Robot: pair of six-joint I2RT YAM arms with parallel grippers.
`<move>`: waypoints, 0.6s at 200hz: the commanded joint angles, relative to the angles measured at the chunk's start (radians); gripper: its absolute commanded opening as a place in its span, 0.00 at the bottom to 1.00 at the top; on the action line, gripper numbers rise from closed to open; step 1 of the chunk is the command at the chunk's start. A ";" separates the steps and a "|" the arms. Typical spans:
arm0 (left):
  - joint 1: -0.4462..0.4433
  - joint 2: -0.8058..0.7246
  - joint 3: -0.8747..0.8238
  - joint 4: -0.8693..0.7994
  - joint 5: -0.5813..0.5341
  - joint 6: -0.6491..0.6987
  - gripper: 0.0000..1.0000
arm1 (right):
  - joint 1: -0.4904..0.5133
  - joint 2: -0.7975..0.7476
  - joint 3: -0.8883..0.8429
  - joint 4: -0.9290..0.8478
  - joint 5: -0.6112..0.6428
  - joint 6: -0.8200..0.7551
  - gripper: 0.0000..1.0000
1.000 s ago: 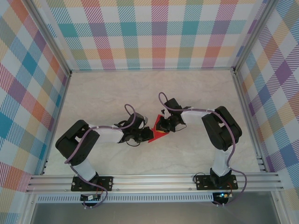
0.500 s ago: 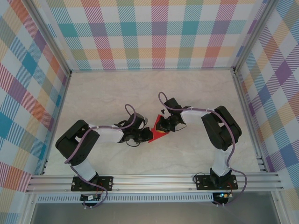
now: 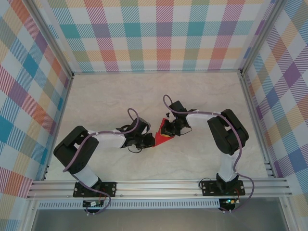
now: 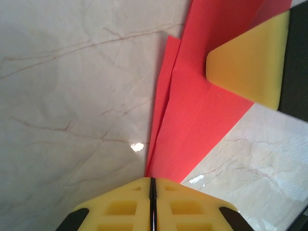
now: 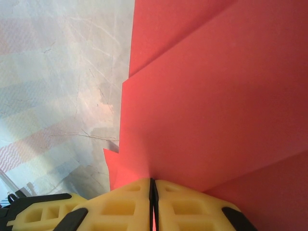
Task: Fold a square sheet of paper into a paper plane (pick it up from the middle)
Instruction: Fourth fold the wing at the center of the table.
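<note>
Top external: both jaws shut, the right pressing on red paper (image 3: 162,140) over marble table (image 3: 120,96).

The red paper (image 4: 192,110) is thin and matt, smooth between its sharp creases. The surface (image 4: 72,96) looks like pale veined marble, glossy enough to carry small glints. The fingers of the left gripper (image 4: 151,179) and the right gripper (image 5: 152,180) are matt yellow, moulded with recessed pockets, like soft plastic. The frame rail (image 3: 159,185) is brushed metal. The right arm (image 3: 228,130) has a glossy black plastic shell.
</note>
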 commanded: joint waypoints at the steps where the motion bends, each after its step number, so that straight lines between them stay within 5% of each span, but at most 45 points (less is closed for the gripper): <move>1: -0.020 -0.039 -0.032 -0.155 -0.023 0.025 0.09 | -0.002 0.066 -0.010 -0.050 0.101 0.011 0.11; 59: -0.020 -0.218 -0.026 -0.075 -0.101 0.000 0.10 | -0.001 0.070 -0.013 -0.050 0.101 0.013 0.11; 120: -0.023 -0.074 0.015 0.056 -0.008 -0.034 0.10 | -0.002 0.077 -0.012 -0.048 0.098 0.014 0.11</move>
